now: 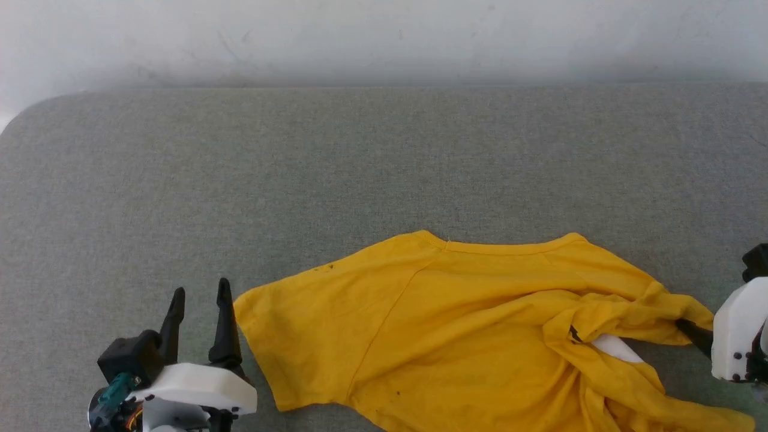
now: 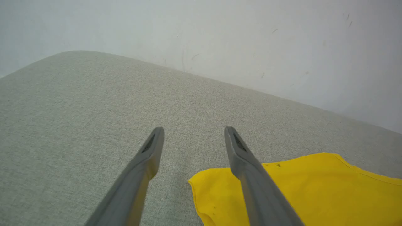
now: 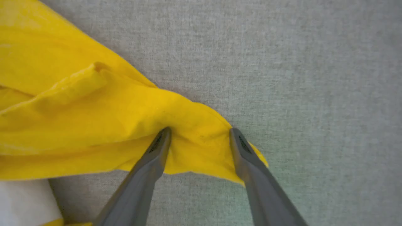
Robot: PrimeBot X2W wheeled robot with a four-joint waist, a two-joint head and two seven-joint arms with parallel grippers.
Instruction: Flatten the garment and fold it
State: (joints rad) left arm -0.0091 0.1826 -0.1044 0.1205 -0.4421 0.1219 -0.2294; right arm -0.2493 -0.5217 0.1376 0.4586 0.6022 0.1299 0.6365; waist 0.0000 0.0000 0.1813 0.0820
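A grey fabric-covered bench with a rounded far corner stands against a scuffed white wall.

The right claw is released, its two long dark fingers spread wide. They straddle a bunched hump at the right end of the bright yellow short-sleeved cotton t-shirt, with both tips against the cloth. The main risk, as I judge it, sits here. That hump looks like several layers rolled together, so closing on it could catch all of them, and a pull would then drag the twist along instead of opening it. A shallow bite on the thin outer edge could also slip free under tension.

The left claw is released too and holds nothing. It is just beside the left sleeve's hem. In its wrist view the right-hand finger crosses over the yellow corner while the other finger is over bare bench. Coming straight down from there could pin the hem flat or miss it, and then the right side would pull alone and skew the t-shirt.

Beyond the claws, the t-shirt lies across the near middle and right of the bench. Its left half is fairly smooth, with the collar toward the wall. The right half is twisted into folds around a white patch. The near edge runs out of the bottom of the head view, so I cannot tell how close it lies to the bench's edge.
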